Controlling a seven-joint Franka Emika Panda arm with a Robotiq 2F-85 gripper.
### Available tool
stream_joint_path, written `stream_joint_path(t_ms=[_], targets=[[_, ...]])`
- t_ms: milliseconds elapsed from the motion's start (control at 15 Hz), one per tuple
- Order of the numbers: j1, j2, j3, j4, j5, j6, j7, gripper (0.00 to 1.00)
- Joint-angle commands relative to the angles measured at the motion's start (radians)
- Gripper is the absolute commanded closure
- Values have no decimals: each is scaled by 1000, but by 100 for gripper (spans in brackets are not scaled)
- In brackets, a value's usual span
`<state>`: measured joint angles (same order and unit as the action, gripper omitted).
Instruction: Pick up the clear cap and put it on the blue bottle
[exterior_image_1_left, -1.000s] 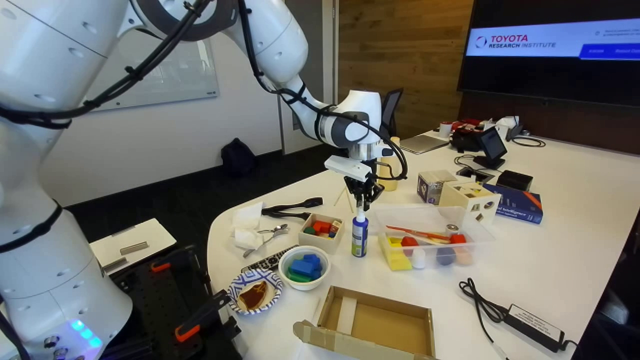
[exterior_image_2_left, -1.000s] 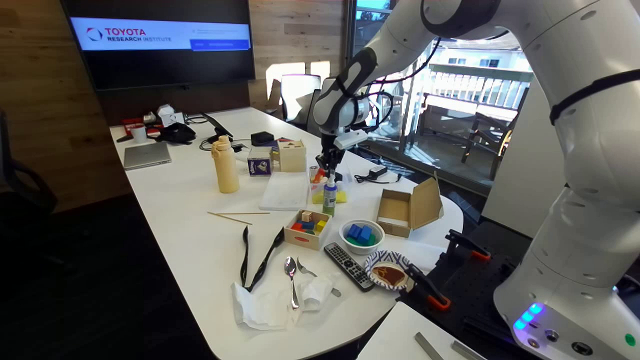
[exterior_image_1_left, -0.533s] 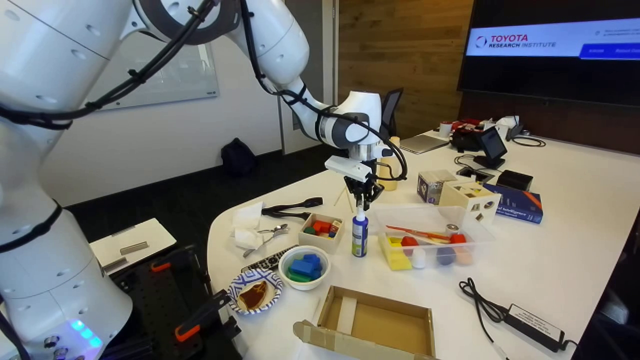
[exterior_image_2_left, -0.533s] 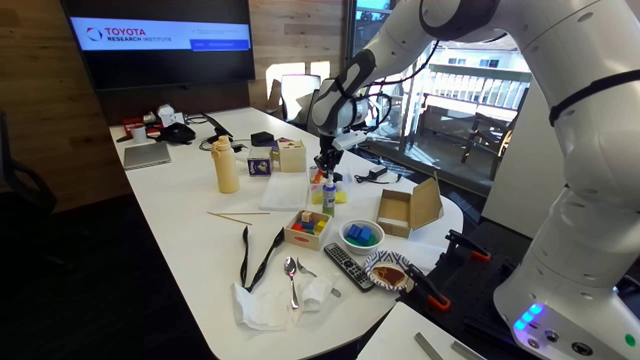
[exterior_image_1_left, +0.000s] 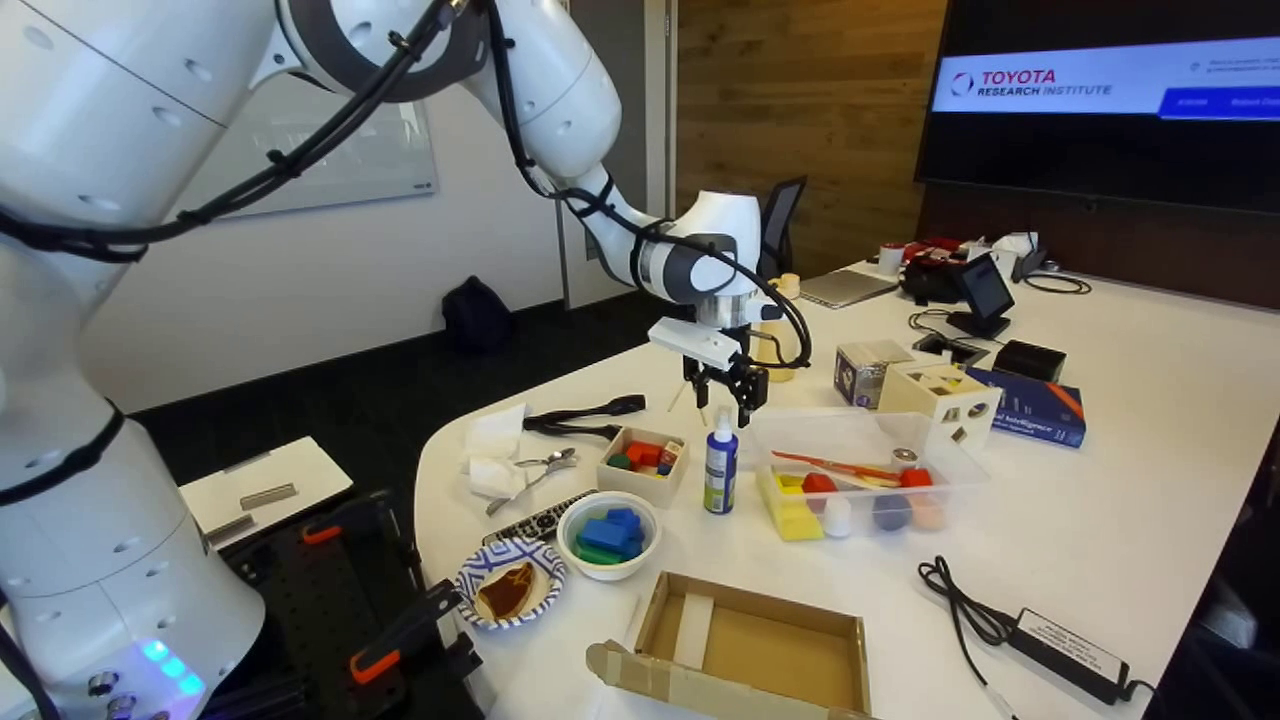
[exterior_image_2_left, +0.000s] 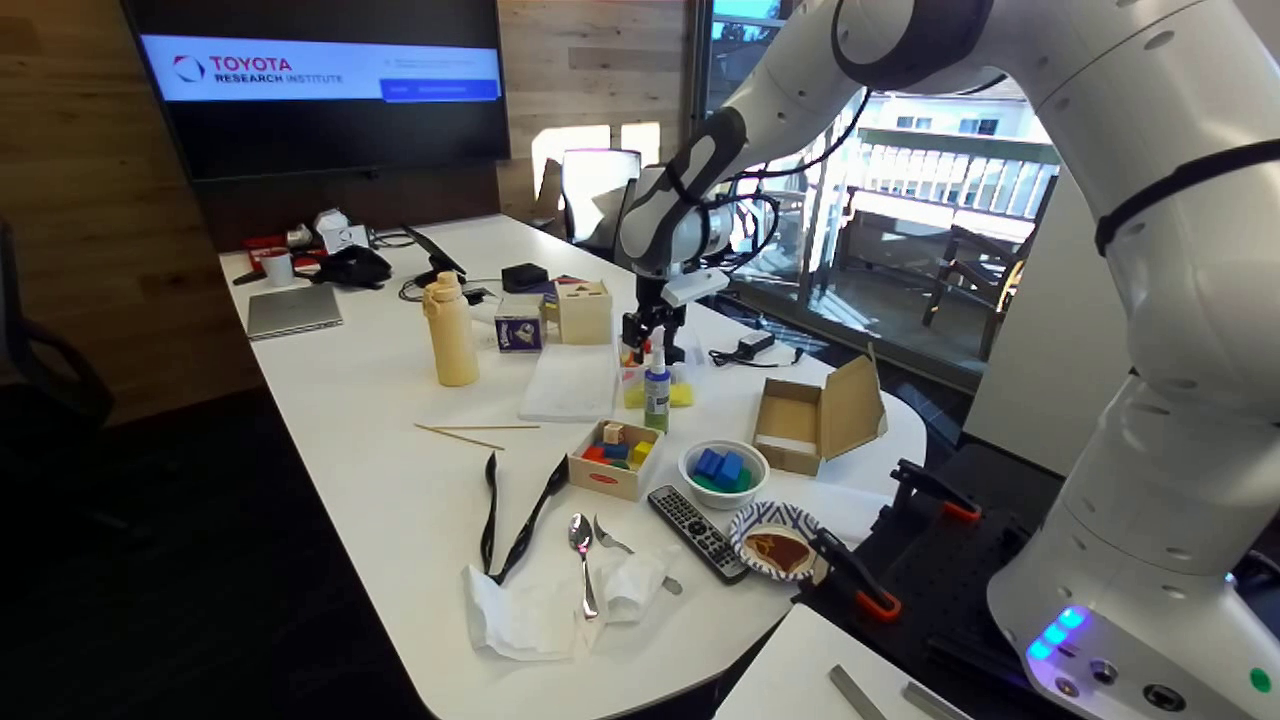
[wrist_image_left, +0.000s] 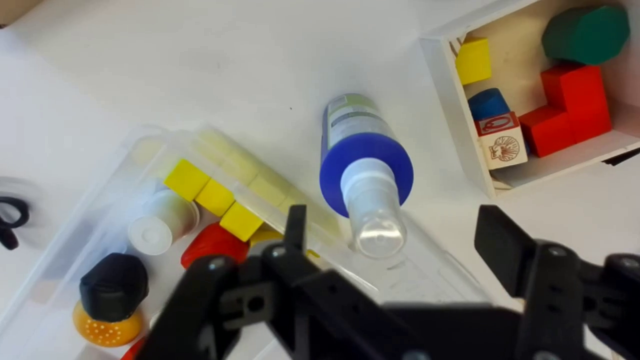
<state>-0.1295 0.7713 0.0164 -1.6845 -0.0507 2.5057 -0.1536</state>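
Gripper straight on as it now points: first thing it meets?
Likely the clear cap on the blue bottle: in the wrist view it shows between the jaws of the open gripper. Depth is unclear.

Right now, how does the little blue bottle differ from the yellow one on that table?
Colour: the blue bottle is mostly dark blue, while the yellow bottle is cream-yellow right to its top.
Size: the blue bottle is smaller and slimmer; the yellow bottle is taller and wider.
Top: the blue bottle wears a clear cap; the yellow bottle's top is opaque.
Both stand upright on the table.
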Motion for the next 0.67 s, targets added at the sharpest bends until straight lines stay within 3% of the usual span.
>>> stream_joint_path(t_ms=[0,600], targets=[[0,-39,3,-17,13,-10,-19,0],[-1,-252,8,-213,19,53,-23,0]])
